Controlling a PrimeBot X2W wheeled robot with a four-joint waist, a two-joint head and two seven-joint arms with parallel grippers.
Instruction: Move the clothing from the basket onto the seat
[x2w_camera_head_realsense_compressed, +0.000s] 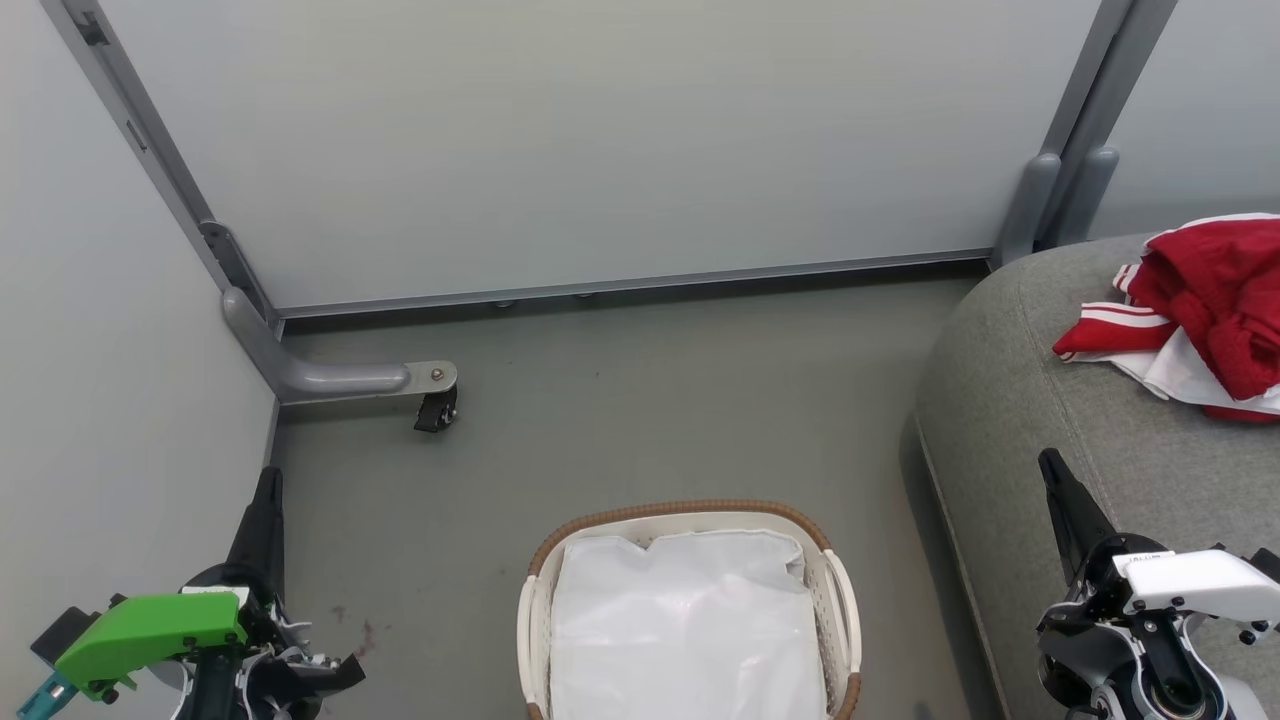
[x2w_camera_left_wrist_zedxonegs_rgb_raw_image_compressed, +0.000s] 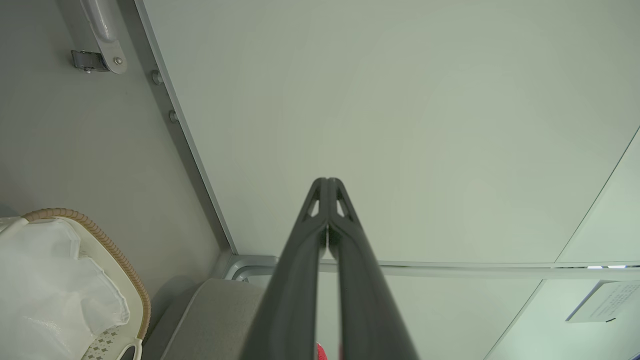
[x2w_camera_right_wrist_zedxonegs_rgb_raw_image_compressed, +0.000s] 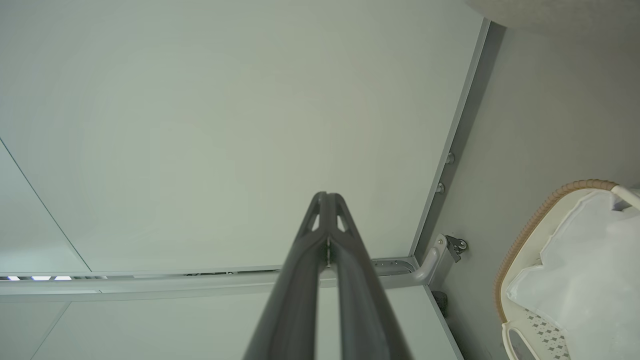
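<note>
The red clothing (x2w_camera_head_realsense_compressed: 1210, 300) with white panels and stripes lies bunched on the grey seat (x2w_camera_head_realsense_compressed: 1040, 400) at the right. The cream basket (x2w_camera_head_realsense_compressed: 838, 600) with its brown rim stands on the floor at bottom centre, holding just its white cloth liner (x2w_camera_head_realsense_compressed: 690, 625). My left gripper (x2w_camera_head_realsense_compressed: 268, 478) is at the lower left, shut with nothing in it, its fingers (x2w_camera_left_wrist_zedxonegs_rgb_raw_image_compressed: 327, 182) together in the left wrist view. My right gripper (x2w_camera_head_realsense_compressed: 1048, 460) is at the lower right over the seat's front, also shut and holding nothing, fingers (x2w_camera_right_wrist_zedxonegs_rgb_raw_image_compressed: 326, 196) closed. The basket (x2w_camera_left_wrist_zedxonegs_rgb_raw_image_compressed: 135, 285) and liner (x2w_camera_right_wrist_zedxonegs_rgb_raw_image_compressed: 585, 280) show in both wrist views.
Pale partition panels (x2w_camera_head_realsense_compressed: 600, 140) wall in the back and the left side. A grey metal foot with a black caster (x2w_camera_head_realsense_compressed: 436, 408) juts onto the floor at the back left. Grey floor (x2w_camera_head_realsense_compressed: 650, 400) lies between the basket and the back panel.
</note>
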